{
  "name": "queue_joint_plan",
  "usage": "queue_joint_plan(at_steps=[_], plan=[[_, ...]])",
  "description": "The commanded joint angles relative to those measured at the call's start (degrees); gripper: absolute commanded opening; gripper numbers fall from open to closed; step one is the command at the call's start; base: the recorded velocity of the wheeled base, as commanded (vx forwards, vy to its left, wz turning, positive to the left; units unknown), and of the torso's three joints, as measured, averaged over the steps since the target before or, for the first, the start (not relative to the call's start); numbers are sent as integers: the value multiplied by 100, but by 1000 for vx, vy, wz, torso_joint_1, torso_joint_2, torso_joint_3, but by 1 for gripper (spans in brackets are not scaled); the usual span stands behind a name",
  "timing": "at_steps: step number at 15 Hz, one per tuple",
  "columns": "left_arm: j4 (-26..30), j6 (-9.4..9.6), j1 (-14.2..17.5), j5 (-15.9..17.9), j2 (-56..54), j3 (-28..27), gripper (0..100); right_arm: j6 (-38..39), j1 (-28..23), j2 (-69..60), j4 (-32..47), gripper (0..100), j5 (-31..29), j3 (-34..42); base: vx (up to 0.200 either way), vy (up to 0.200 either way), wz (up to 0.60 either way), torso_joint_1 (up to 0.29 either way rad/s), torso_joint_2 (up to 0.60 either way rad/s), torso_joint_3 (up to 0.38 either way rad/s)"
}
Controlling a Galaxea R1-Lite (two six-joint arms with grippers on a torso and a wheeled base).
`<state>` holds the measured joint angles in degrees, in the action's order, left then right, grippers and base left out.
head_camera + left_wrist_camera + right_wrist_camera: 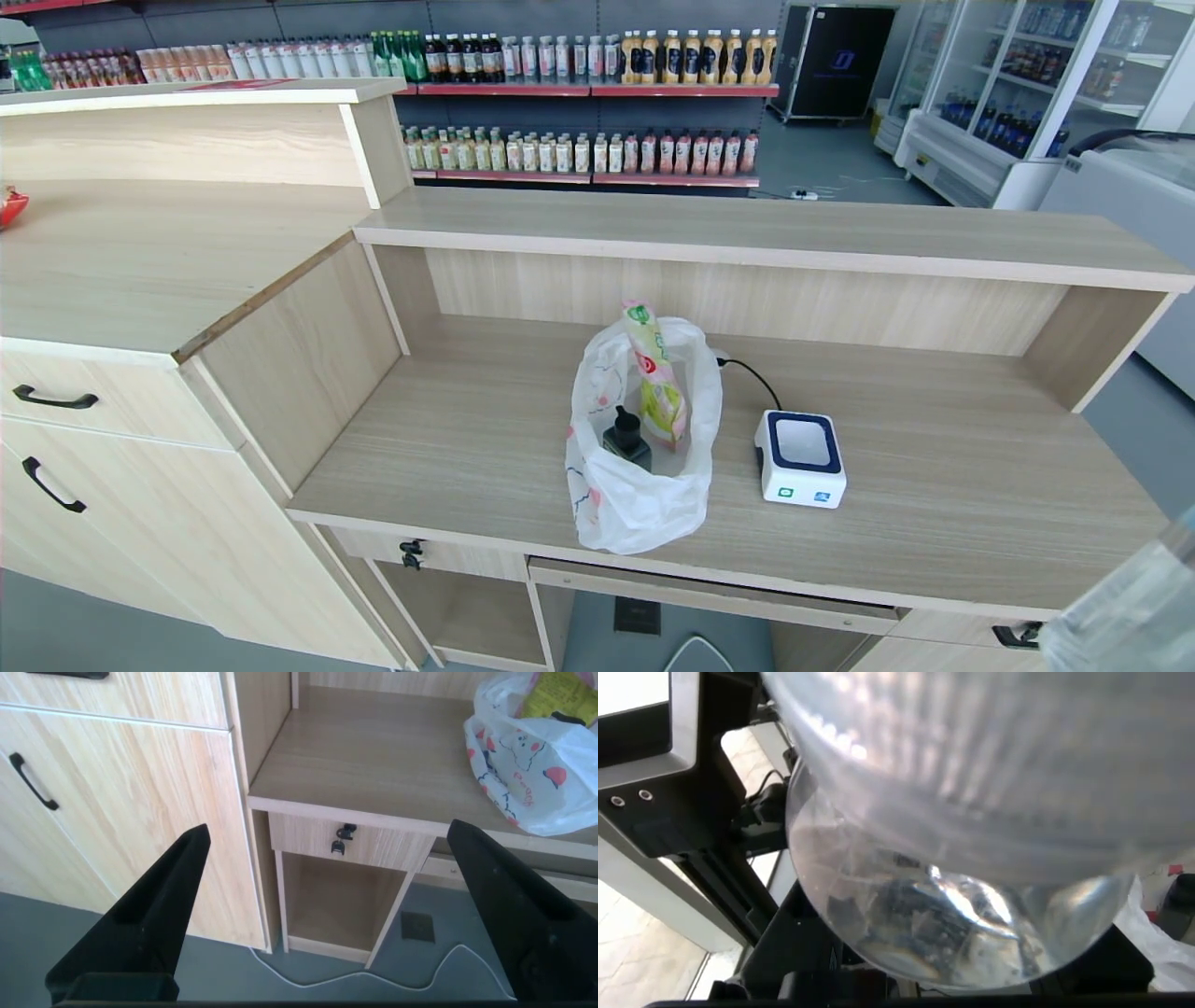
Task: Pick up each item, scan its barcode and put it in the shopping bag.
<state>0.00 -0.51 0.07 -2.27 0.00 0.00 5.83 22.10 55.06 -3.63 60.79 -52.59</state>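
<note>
While clamped on a clear plastic bottle (952, 859), hangs beyond the near right corner of the wooden counter (934, 504), off any surface: thus the right gripper (962, 985), jaws against the bottle's sides, ribbed wall close up to the wrist camera. From the head, the clear plastic bottle (1125, 607) as a pale translucent shape low at the right edge.

Farther in, at mid-counter: white shopping bag (644, 504), standing with mouth open, printed with small red and blue figures. Holds a green-and-yellow snack pouch (658, 392) upright, top poking above the rim, and just beside it a dark capped bottle (626, 437). Just right of the bag, not touching it: white scanner (800, 457), dark-rimmed window facing up, black cable (752, 373) running back behind the bag.

As for the left gripper (329, 829): spread wide, holding nothing, low by the counter's left front, above grey floor, facing a drawer front with a small lock (344, 840).

Behind the counter: shelves of drinks (579, 56) and glass-door fridges (1008, 84).
</note>
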Motion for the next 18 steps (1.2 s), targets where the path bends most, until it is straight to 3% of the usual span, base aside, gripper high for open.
queue_joint_plan(at_steps=[1,3,5,7,9,11,13,16,18], plan=[[0,-2,1,-2,0,0,100,-3,-22,22,-6,0,3,-14,0,0,0,0,0,0],[0,-2,1,-2,0,0,100,-3,-57,31,-6,0,-6,-14,0,0,0,0,0,0],[0,-2,1,-2,0,0,100,-117,-303,206,-50,0,-604,-6,0,0,0,0,0,0],[0,-2,1,-2,0,0,100,-644,-971,505,-59,0,-1281,117,0,0,0,0,0,0],[0,-2,1,-2,0,0,100,-1075,-2272,848,-155,0,-1474,346,0,0,0,0,0,0],[0,-2,1,-2,0,0,100,-1303,-3300,1156,-542,0,-1518,715,0,0,0,0,0,0],[0,-2,1,-2,0,0,100,-2094,-4249,1560,-1280,0,-1957,1260,0,0,0,0,0,0],[0,-2,1,-2,0,0,100,-2666,-5075,2070,-1825,0,-2072,1383,0,0,0,0,0,0],[0,-2,1,-2,0,0,100,-2850,-5339,2351,-2247,0,-2080,1348,0,0,0,0,0,0]])
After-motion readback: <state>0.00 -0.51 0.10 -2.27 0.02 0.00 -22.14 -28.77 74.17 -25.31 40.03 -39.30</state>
